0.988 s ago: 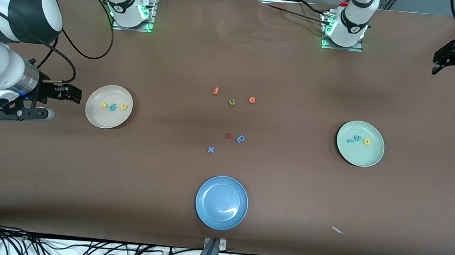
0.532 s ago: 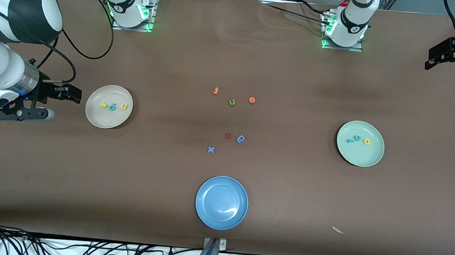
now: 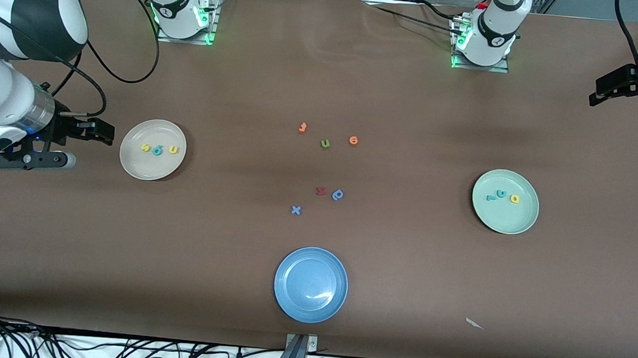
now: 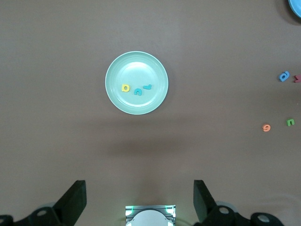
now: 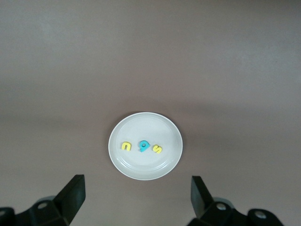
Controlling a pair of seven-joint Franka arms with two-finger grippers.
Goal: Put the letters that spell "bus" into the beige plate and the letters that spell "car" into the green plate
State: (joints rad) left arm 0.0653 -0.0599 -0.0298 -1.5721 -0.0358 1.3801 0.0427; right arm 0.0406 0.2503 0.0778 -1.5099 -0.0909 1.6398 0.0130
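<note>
Presently, the "bus" letters (image 3: 157, 149) are held in the beige plate (image 3: 132, 166), beside which the right gripper (image 3: 100, 132) is spread wide; the "car" letters (image 3: 501, 195) lie in the green plate (image 3: 504, 223), the left gripper (image 3: 620, 88) wide and raised near that plate's table end.

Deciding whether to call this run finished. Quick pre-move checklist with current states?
1. Teal b, yellow u and yellow s in the beige plate: ok.
2. Teal c, yellow a and teal r in the green plate: ok.
3. Distractors out of both plates: olive-green u, blue x on the table: ok.
4. Left gripper open, holding nothing, over the table's left-arm end: ok.
5. Right gripper open, holding nothing, beside the beige plate: ok.
</note>
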